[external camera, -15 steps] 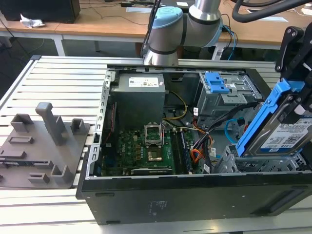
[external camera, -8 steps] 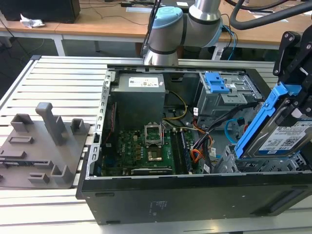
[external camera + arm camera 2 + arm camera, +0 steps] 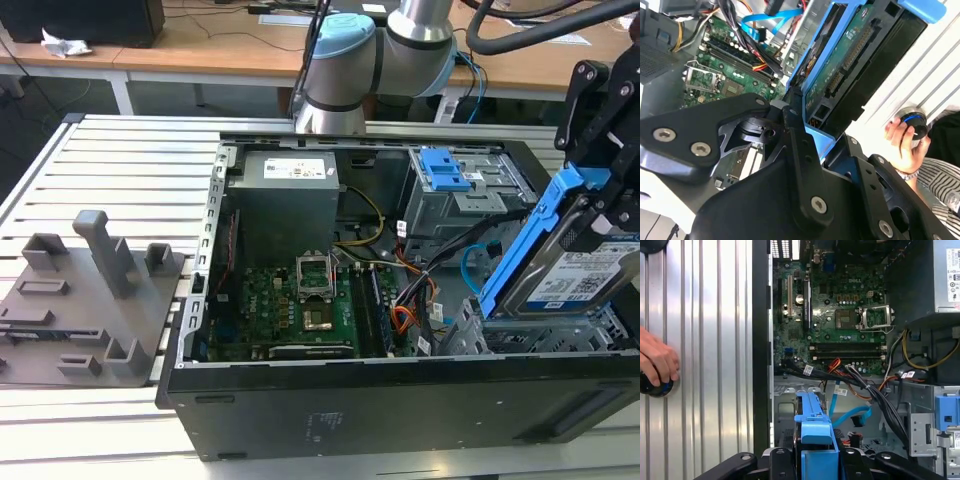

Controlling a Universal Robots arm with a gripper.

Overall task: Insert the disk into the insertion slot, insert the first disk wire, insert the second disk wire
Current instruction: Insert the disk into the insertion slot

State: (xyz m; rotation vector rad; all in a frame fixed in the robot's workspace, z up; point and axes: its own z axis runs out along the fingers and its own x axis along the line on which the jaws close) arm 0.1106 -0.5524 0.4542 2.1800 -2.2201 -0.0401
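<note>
Blue-framed disk (image 3: 570, 270) is clenched in the hand (image 3: 815, 456), tilted just above the perforated grey slot (image 3: 462, 332). Judging by that tilt, squaring it to the slot's walls matters most, while keeping clear of the light-blue cable (image 3: 850, 416) just beyond the hand.

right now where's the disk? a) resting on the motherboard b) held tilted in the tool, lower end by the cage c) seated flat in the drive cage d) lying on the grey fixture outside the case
b: the disk stands steeply tilted, clamped in the tool, with its lower end at the insertion slot and not seated flat.
</note>
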